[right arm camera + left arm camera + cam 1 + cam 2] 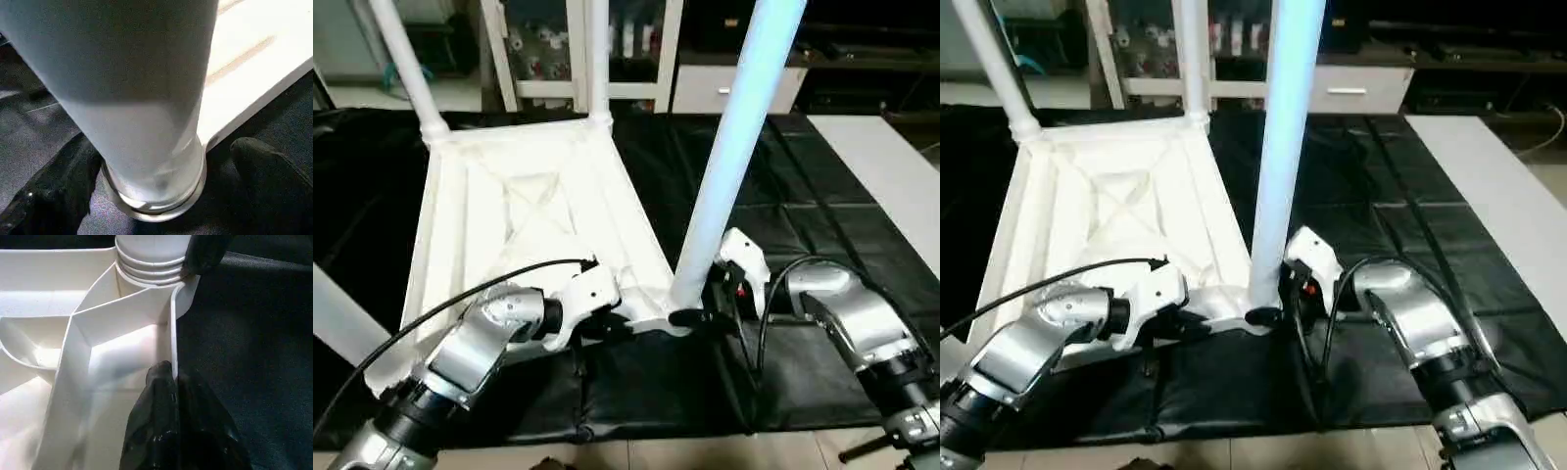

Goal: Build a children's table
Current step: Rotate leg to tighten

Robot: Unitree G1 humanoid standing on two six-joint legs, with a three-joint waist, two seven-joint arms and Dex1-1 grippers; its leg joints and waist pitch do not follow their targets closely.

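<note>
You see the tabletop (524, 220) lying upside down on the black-covered desk (822, 206), ribbed X underside facing up. Two far legs stand upright in the far corner sockets: far-left leg (403, 59) leaning a bit left, far-right leg (597, 54) straight up. A third leg, the near leg (736, 137), stands in the near-right corner socket (675, 315) and tilts away to the right in the left eye view.

Your left gripper (607, 328) sits at the tabletop's near edge, just left of that socket. In the left wrist view its black fingers (156, 431) are pressed together, pinching the thin upright edge wall (173, 340) of the tabletop between them; the ringed base of the near leg (151, 254) is just beyond, with a black fingertip of the other gripper beside it.

Your right gripper (710, 315) is at the base of the near leg, on its right side. In the right wrist view the fingers (264, 166) are spread wide, one on each side of the leg's foot (156, 191), with a visible gap on at least one side, so it straddles the leg rather than clamps it.

A flat white board (891, 186) lies on the desk at the far right, well apart from the tabletop. Shelving and cabinets (607, 49) sit behind the desk.
</note>
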